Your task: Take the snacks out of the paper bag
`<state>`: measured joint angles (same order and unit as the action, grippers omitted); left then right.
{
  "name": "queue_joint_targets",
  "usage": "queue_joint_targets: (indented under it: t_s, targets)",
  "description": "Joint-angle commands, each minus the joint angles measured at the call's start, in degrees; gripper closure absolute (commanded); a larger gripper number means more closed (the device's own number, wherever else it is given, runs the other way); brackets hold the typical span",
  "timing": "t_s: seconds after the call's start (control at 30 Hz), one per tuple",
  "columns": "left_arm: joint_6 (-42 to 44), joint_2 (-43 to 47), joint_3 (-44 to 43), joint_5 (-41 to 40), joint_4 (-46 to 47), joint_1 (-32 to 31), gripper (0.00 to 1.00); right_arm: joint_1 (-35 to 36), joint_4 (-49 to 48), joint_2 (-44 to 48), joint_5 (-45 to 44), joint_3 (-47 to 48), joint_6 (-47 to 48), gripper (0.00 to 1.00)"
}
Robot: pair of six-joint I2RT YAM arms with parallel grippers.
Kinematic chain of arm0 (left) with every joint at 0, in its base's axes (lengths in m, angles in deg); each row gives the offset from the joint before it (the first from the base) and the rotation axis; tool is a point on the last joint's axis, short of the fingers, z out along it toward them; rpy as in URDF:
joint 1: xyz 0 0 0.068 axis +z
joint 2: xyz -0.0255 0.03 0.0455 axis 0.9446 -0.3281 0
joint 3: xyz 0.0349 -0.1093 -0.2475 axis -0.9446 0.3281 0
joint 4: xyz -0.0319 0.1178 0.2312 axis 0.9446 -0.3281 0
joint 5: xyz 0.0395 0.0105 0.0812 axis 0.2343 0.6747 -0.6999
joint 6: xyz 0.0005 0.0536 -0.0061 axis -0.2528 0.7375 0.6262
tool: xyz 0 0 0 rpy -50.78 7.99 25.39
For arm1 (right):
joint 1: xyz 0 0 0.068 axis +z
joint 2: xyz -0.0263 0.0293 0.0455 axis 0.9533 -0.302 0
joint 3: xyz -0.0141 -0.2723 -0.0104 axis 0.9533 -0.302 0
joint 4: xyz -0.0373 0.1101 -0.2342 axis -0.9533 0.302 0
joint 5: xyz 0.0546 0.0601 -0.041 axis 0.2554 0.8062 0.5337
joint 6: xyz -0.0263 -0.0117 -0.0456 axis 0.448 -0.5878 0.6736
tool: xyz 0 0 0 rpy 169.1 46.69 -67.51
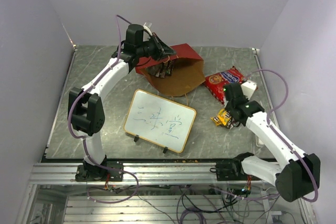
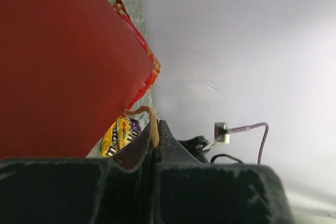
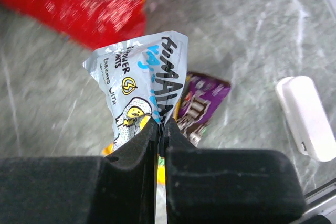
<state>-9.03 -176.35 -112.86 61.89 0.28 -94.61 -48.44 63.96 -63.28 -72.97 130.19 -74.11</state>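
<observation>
The red paper bag (image 1: 178,69) lies tipped on the table, its brown inside facing front. My left gripper (image 1: 167,51) is shut on its string handle (image 2: 152,124) at the bag's top edge; the red bag wall (image 2: 58,66) fills the left side of the left wrist view. Small packets (image 1: 164,68) show at the bag's mouth. The red chip bag (image 1: 223,80) lies to the right of the bag. My right gripper (image 1: 229,109) is shut on a silver packet (image 3: 139,85), above a purple packet (image 3: 202,103) and yellow packets (image 1: 221,119).
A gold-framed whiteboard (image 1: 160,120) stands at the front middle. A white oblong block (image 1: 248,88) lies at the table's front right edge, also in the right wrist view (image 3: 307,116). White walls close in the table on three sides.
</observation>
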Motion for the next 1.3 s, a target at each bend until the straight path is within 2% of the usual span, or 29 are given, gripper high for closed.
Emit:
queue_joint_targets:
  t_s: [0.0, 0.07, 0.37, 0.83, 1.1, 1.27]
  targets:
    - [0.7, 2.4, -0.9, -1.8, 0.5, -0.5, 0.93, -10.3, -6.4, 1.2, 4.3, -1.5, 1.7, 1.00]
    - [0.7, 2.0, -1.4, -1.8, 0.5, -0.7, 0.93, -13.2, -10.4, 1.7, 7.3, -4.0, 2.9, 1.00]
    - [1.0, 0.2, -3.7, -1.5, -0.5, -1.6, 0.93, -15.2, -18.7, -1.9, 9.8, -9.0, 5.6, 1.00]
    - [2.1, -2.5, -7.7, 0.1, -3.3, -2.4, 0.93, -19.4, -19.5, -4.9, 12.1, -13.0, 3.0, 1.00]
    - [2.6, -3.1, -8.5, 1.2, -3.6, -2.5, 0.93, -19.4, -15.3, -2.5, 9.8, -10.9, 3.5, 0.78]
    - [3.0, -3.0, -8.3, 2.0, -4.1, -2.5, 0.93, -19.5, -15.7, 0.4, 12.9, -8.8, 8.0, 0.61]
